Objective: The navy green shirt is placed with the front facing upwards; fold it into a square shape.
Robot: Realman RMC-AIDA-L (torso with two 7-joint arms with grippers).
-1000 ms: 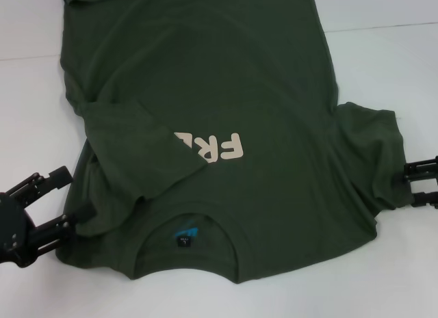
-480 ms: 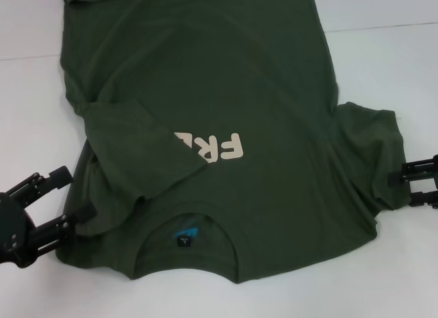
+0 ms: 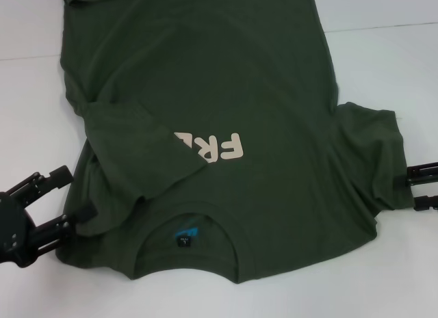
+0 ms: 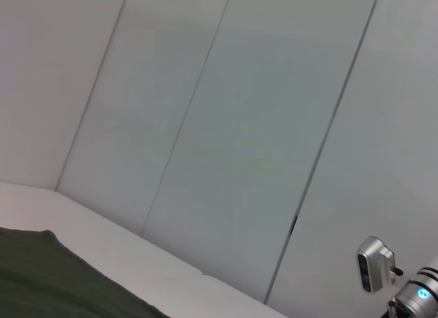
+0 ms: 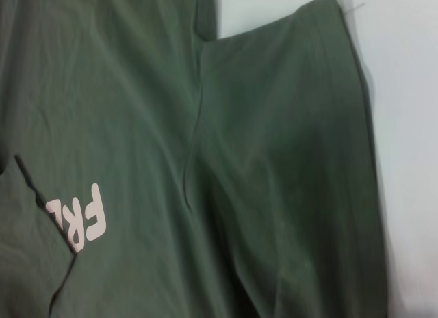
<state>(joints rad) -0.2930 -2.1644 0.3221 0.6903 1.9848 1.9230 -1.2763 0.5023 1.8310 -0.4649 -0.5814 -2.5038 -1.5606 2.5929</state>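
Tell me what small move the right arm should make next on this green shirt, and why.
Probably close the right gripper on the cuff of the right sleeve and fold it inward over the chest. The left sleeve already lies folded across the navy green shirt, covering part of the FREE! print, while the right one is spread out on the table. The left gripper sits at the shoulder edge.

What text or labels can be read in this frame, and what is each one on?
"FR": cream print on the chest of the navy green shirt; the folded-over left sleeve covers the remaining letters.
Collar label: blue and black, too small to read.
Nothing else carries text.
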